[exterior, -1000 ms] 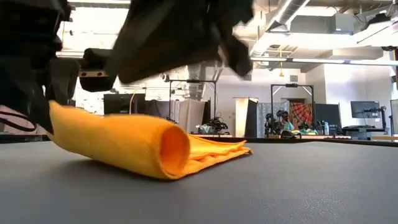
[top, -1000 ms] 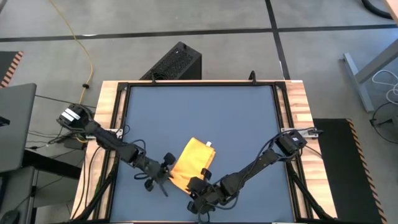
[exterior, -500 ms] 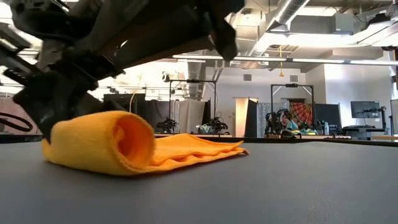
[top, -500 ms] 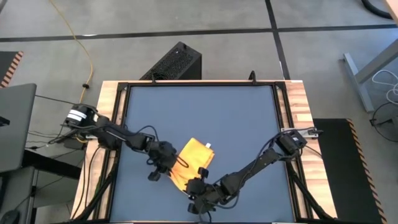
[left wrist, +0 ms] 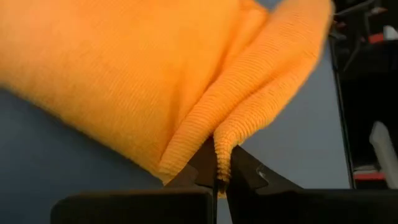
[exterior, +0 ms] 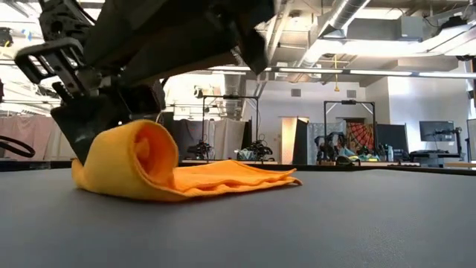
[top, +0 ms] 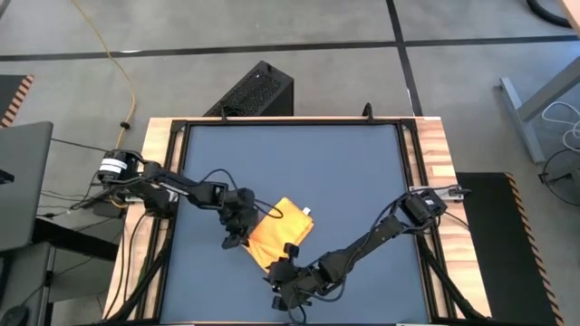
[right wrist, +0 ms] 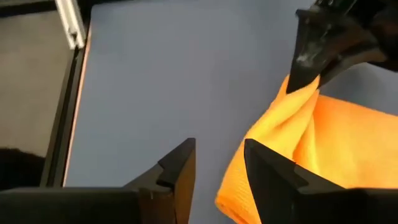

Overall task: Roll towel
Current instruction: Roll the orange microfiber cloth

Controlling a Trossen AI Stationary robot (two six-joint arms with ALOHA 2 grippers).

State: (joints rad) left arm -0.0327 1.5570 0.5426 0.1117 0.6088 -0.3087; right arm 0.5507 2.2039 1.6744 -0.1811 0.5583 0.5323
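Low view shows the towel (exterior: 171,175) on the dark blue bench (exterior: 312,223), one end curled up into a loose, open roll and the rest lying flat in soft layers toward the middle. From above it sits near the front centre of the bench, with a small white tag (top: 307,212) at its far corner.

The left tool (left wrist: 217,171) is pressed together on a fold of the towel's rolled edge, the ribbed cloth bunching on either side of the fingers. The right tool (right wrist: 214,165) stands spread at the near end of the towel, one finger just beside the cloth and nothing between the two.

By its look the towel is light, limp and thick-piled: it sags wherever it is not held, and the roll is hollow and slack, so it will likely spring open if let go. It should not slip much, since the weave gives grip. The best hold seems to be the rolled edge at both ends, through all the layers, so the roll turns evenly instead of twisting into a cone.
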